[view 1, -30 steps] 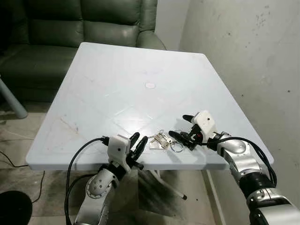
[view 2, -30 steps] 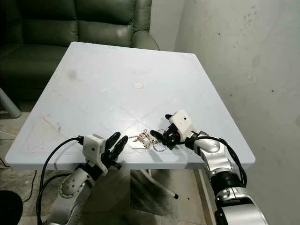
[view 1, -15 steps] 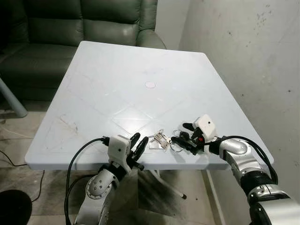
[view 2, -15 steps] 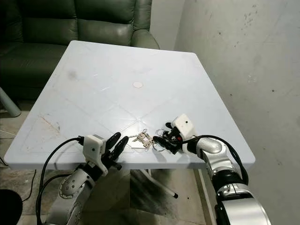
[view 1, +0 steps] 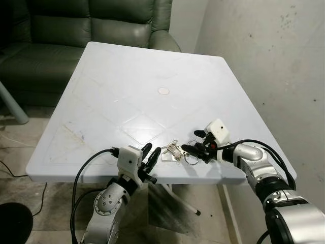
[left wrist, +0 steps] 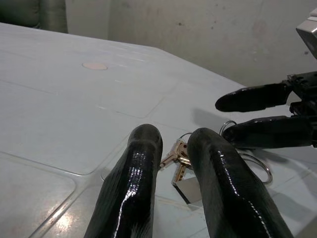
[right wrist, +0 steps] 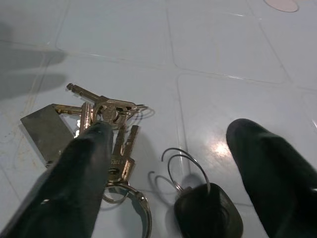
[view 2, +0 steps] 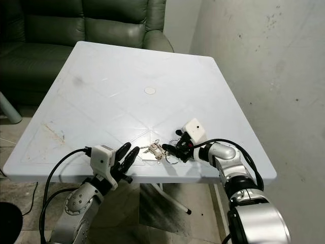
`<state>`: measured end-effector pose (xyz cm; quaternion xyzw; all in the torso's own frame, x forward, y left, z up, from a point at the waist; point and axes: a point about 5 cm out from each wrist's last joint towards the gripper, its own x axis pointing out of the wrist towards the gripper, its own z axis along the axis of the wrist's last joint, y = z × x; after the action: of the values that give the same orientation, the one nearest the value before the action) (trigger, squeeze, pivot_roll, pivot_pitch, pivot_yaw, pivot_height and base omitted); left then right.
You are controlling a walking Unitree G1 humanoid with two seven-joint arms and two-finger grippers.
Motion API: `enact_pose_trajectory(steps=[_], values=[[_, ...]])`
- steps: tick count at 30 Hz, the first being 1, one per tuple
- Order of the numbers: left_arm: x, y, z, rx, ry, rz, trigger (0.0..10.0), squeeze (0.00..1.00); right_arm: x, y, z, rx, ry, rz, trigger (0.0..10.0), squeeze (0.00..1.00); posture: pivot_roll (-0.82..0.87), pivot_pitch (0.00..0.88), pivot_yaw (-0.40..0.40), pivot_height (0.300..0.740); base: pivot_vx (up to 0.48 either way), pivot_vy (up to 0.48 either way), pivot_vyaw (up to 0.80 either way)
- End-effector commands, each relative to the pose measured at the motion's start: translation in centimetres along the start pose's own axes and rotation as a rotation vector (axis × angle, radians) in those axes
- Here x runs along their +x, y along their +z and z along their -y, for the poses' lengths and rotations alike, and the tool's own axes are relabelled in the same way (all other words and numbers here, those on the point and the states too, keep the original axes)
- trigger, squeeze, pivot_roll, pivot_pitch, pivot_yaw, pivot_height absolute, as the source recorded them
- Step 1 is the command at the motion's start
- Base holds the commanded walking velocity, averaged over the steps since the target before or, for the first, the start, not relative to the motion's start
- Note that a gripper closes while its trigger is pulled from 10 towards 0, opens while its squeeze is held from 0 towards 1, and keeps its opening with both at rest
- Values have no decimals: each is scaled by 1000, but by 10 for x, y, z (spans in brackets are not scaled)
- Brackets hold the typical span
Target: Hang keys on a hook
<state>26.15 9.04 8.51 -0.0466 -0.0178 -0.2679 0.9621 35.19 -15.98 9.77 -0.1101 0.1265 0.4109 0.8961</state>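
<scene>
white plastic table point(view 1: 127, 81), keys point(view 1: 174, 151) lying flat near its front edge, between the two grippers. bunch is brass and silver keys with a flat metal tag, joined by rings to a black fob point(right wrist: 208, 212) on the right-arm side.

right gripper point(view 1: 195, 142) low over the table, fingers spread apart, one either side of the ring-and-fob end; nothing held yet. from its wrist camera one finger overlaps the keys and the other stands past the fob. touching or just above: cannot tell.

left gripper point(view 1: 151, 156) sits at the table's front edge, just short of the bunch, fingers slightly parted, empty, pointing toward the keys.

risks, as judged:
- keys lie flat on smooth plastic; closing fingers may skid over them or push the bunch along rather than lift it.
- thin wire rings could slip out between the pads.
- bunch is close to the front edge; a nudge toward the robot could drop it off.
- a pinch on the fob alone leaves the keys swinging.

orientation: long axis runs roughly across the table, left to right. key blades and tag fan toward the robot's left, rings and fob toward its right. no hook visible.
</scene>
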Motion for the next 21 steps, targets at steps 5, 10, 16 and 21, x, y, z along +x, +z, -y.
enact_pose_trajectory(steps=[5, 10, 16, 21], values=[[1, 3, 4, 7, -4, 11, 10000, 0, 1, 4, 3, -28, 5, -23, 3843, 0, 105, 19, -154, 740, 0, 0, 0], [0, 3, 5, 6, 3, 10, 10000, 0, -2, 1, 4, -48, 13, -59, 2000, 0, 109, 18, -160, 740, 0, 0, 0], [0, 3, 5, 7, 4, 12, 10000, 0, -4, -2, 7, -70, -3, -92, 7490, 0, 109, 18, -160, 740, 0, 0, 0], [0, 3, 5, 6, 8, 13, 10000, 0, -5, -3, 8, -74, -17, -101, 8471, 0, 111, 13, -162, 740, 0, 0, 0]])
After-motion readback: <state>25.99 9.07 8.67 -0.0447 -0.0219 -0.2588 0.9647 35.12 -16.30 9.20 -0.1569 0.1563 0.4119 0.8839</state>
